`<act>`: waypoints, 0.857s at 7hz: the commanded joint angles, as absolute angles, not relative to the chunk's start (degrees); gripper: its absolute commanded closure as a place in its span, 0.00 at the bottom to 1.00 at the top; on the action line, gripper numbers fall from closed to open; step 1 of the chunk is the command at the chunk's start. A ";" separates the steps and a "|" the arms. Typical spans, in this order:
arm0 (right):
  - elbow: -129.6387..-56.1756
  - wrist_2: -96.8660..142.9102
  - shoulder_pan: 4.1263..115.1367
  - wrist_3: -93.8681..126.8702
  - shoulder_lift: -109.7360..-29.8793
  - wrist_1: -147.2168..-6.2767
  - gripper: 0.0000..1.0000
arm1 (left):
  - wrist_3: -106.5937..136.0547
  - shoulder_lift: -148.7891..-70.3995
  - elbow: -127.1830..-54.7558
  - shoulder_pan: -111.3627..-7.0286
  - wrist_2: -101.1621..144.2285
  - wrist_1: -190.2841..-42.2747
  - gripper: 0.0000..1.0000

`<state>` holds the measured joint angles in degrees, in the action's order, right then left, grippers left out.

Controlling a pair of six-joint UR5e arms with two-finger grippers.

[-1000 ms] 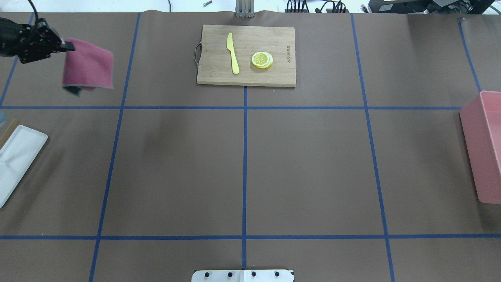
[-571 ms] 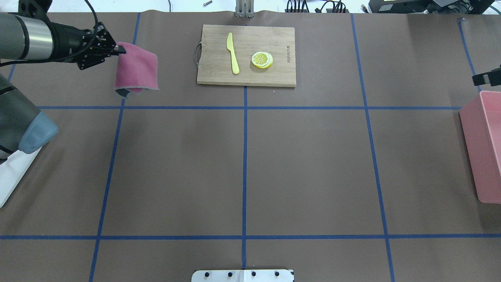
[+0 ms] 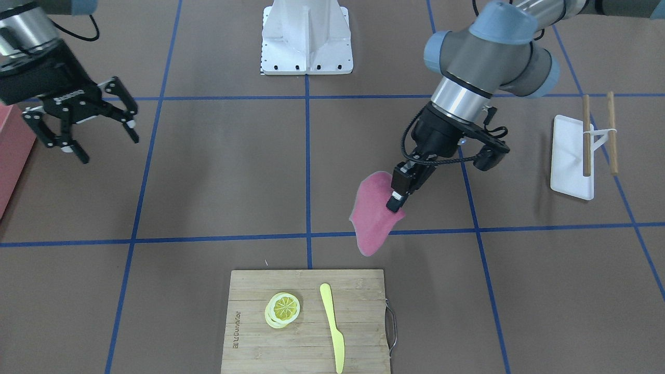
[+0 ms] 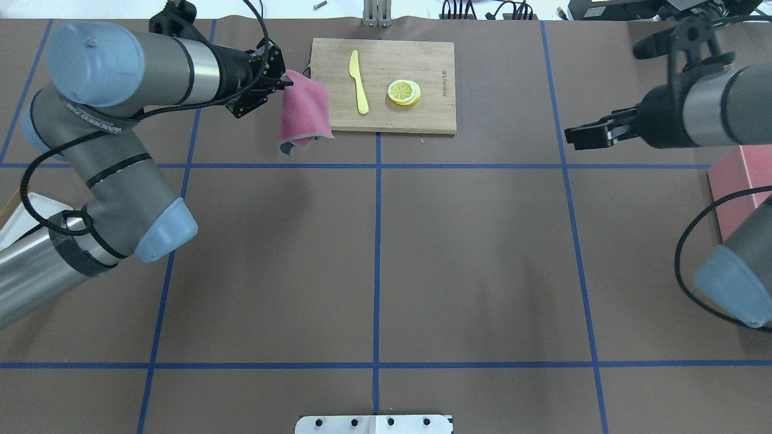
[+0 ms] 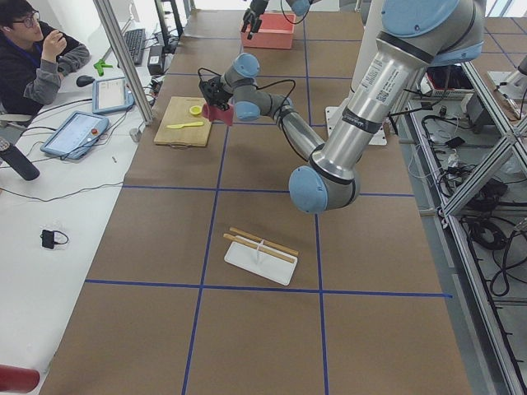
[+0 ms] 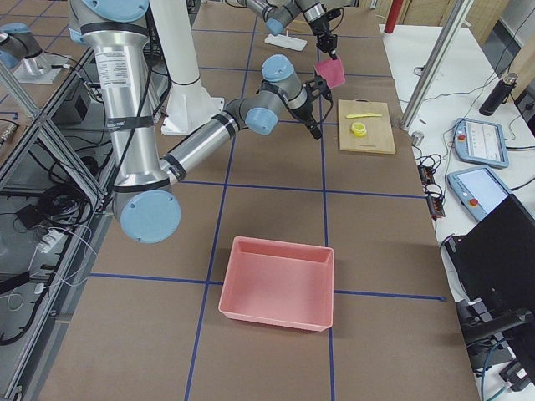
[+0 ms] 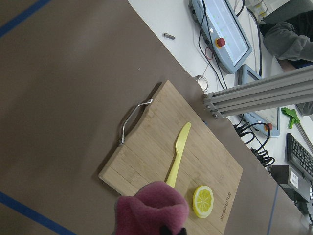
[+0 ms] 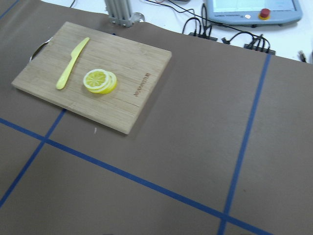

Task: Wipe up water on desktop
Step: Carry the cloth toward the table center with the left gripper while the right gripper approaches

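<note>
Swinging rightward since a moment ago, the left gripper [image 4: 282, 80] pinches a pink cloth [image 4: 303, 114] hanging at the cutting board's [image 4: 416, 117] nine o'clock, over the desktop's [image 4: 482, 253] eleven o'clock area. The right gripper [image 3: 106, 148], newly arrived, spreads wide.

Overhead, the cutting board [image 4: 386, 84] is being covered along its left edge, handle included, by the hanging cloth [image 4: 303, 114]. The white tray [image 4: 24, 218] is being largely hidden by the left arm [image 4: 120, 181], and the pink bin [image 4: 736, 175] is being cut off at the right edge.
</note>
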<state>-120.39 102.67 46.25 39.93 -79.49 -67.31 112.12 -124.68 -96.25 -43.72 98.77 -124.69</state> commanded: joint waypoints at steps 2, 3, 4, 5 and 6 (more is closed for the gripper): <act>-118.23 77.40 26.94 40.43 -73.23 -67.94 0.09 | 120.64 -129.98 -96.15 -40.78 94.48 -121.11 1.00; -115.86 71.25 23.68 40.43 -71.04 -67.94 0.09 | 125.11 -131.64 -96.33 -40.69 94.57 -121.11 1.00; -114.01 68.23 22.16 40.43 -69.19 -67.94 0.09 | 126.90 -132.97 -97.29 -40.00 95.09 -121.11 1.00; -113.30 67.59 21.54 40.43 -69.08 -67.85 0.12 | 126.91 -132.89 -99.73 -37.47 95.10 -121.03 1.00; -112.94 65.33 20.66 40.43 -68.91 -67.85 0.12 | 127.09 -132.80 -101.23 -35.18 95.01 -120.16 1.00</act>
